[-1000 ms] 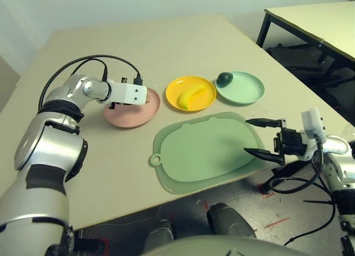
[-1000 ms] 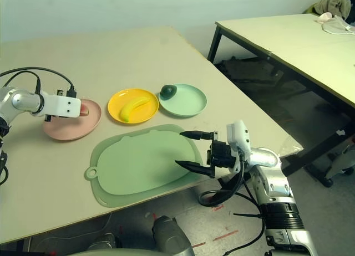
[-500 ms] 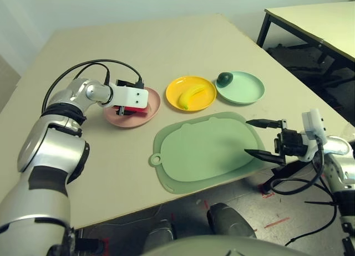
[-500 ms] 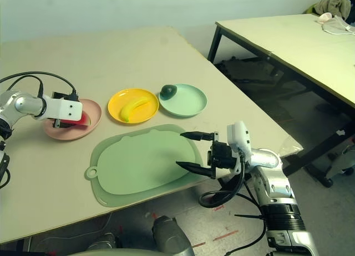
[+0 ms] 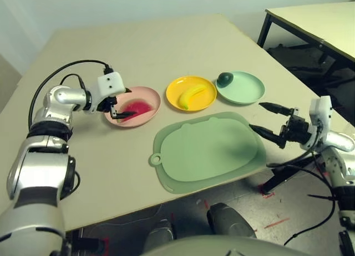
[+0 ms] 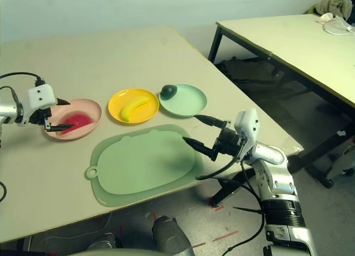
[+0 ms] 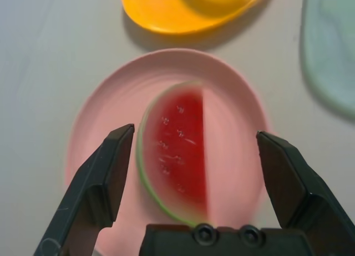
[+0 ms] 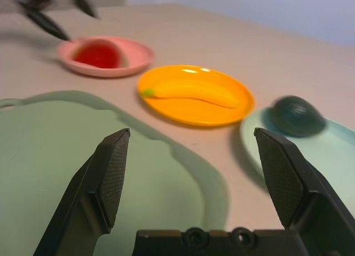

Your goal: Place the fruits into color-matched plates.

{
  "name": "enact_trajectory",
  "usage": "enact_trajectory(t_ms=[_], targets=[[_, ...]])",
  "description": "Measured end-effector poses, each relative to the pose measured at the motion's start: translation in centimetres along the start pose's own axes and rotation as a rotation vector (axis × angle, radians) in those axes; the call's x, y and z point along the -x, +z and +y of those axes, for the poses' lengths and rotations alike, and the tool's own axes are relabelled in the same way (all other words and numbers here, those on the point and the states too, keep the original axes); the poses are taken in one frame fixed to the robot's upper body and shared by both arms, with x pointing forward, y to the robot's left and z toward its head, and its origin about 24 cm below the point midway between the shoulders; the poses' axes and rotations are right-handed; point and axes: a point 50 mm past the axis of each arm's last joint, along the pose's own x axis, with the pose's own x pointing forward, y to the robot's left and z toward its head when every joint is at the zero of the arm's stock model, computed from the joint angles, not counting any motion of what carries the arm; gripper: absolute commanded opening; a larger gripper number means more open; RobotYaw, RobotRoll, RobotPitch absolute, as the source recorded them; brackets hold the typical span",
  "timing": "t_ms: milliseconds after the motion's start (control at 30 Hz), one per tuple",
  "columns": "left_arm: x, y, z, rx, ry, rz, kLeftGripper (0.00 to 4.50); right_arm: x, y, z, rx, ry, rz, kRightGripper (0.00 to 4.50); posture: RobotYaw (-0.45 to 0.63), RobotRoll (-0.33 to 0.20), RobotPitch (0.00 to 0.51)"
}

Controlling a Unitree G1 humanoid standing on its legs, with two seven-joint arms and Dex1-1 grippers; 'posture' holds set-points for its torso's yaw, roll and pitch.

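Note:
The red watermelon wedge (image 5: 137, 108) lies on its side in the pale pink plate (image 5: 147, 95). My left gripper (image 5: 119, 108) hovers open just left of it, its fingers apart on either side of the wedge (image 7: 180, 156) without touching it. The banana (image 5: 191, 95) lies in the yellow plate (image 5: 206, 102). On the far rim of the mint green plate (image 5: 247, 91) sits the dark avocado (image 5: 224, 78). My right gripper (image 5: 256, 115) is open and holds nothing, raised over the right edge of the green mat.
A large green cutting mat (image 5: 205, 150) lies bare near the table's front edge. Black cables loop off my left wrist (image 5: 66, 73). A second table (image 5: 319, 18) stands off to the right across a gap of floor.
My left gripper has opened, let the watermelon go into the pink plate and drawn back to the left. My right gripper has lifted a little and shifted forward, still open.

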Motion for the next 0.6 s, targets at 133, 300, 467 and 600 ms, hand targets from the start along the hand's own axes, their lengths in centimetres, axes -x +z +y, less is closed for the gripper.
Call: enact_trajectory(t_ms=[133,300,467,600], targets=[[1.5,-0.7,-1.2,0.239,0.216,-0.129,4.48,0.0,-0.7,-0.4,0.020,-0.094,0.042,4.50,-0.20,0.000,0.065],[2.8,-2.2,-2.7,0.504,0.545,-0.278,4.48,0.1,-1.1,-0.8,0.056,-0.176,0.058,4.50,-0.18,0.000,0.077],[2.5,-4.7,-5.8,0.739,0.755,-0.306,4.48,0.7,-1.1,-1.4,0.101,-0.276,0.070,4.50,-0.19,0.000,0.111],[2.0,-5.8,-7.8,0.836,0.830,-0.286,4.48,1.2,-1.8,-1.5,0.124,-0.357,0.094,4.50,-0.18,0.000,0.137]])
